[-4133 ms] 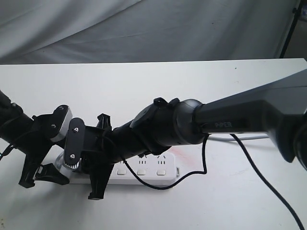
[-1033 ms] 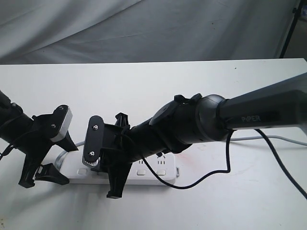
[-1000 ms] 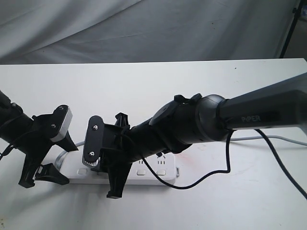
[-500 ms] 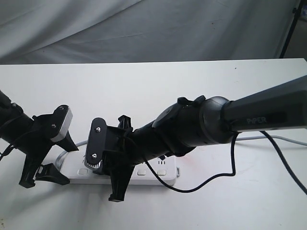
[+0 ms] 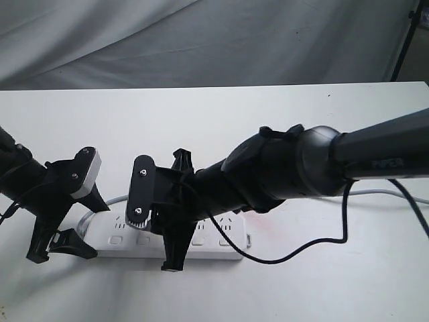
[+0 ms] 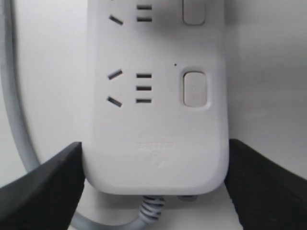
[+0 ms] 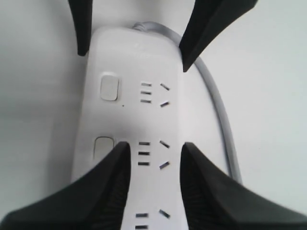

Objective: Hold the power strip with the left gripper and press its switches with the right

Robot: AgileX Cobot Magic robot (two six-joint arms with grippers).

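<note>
The long flat white plastic power strip [image 5: 119, 236] lies on the white table [image 5: 301, 134]. The black left gripper [image 6: 153, 182] pinches its cord end. The black right gripper [image 7: 154, 149] is over the second socket set [image 7: 152, 153], fingers slightly spread, holding nothing

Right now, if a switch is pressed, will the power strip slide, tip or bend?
Tipping seems unlikely: the power strip is a wide, low bar lying flat on the table. Its smooth plastic might slide, but the left gripper clamps its cord end. The shell looks stiff; only the cord looks floppy.
</note>
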